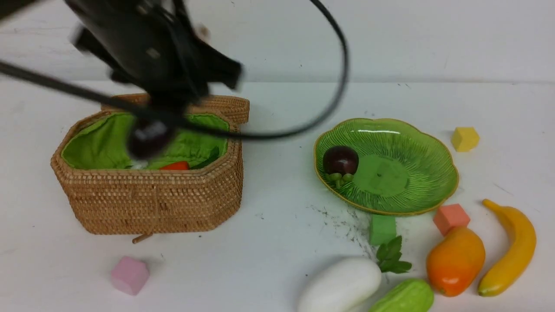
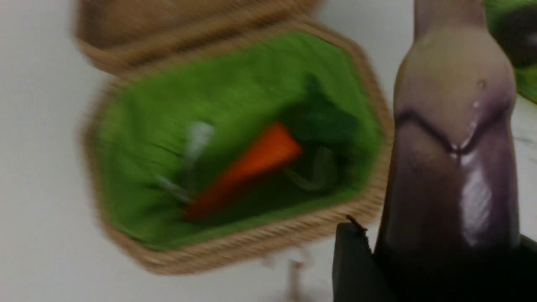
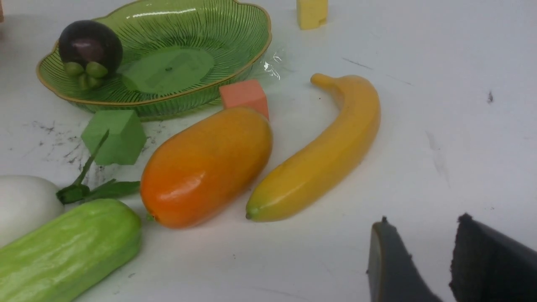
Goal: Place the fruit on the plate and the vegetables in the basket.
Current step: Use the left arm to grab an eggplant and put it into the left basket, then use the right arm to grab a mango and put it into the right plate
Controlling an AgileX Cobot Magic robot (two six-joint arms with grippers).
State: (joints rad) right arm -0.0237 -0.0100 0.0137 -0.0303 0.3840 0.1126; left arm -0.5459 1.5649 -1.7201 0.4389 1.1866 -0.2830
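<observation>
1. We see the basket [image 1: 151,203] with its lid [image 1: 225,106] open behind it. The carrot [image 1: 174,166] lies on the green lining.
2. The plate [image 1: 416,143] holds the mangosteen [image 1: 340,159] near its left rim.
3. The left jaws grip the eggplant [image 2: 453,167], which hangs over the basket's mouth.
4. The right jaws stand parted and empty above bare table [image 1: 277,242] near the banana [image 1: 511,251].
5. The radish [image 1: 340,286], cucumber [image 1: 403,297], mango [image 1: 455,260] and banana crowd the near right. The green cube [image 1: 382,229] and salmon cube [image 1: 451,218] sit just beside the plate's near rim.
6. We find open table between basket and plate.
</observation>
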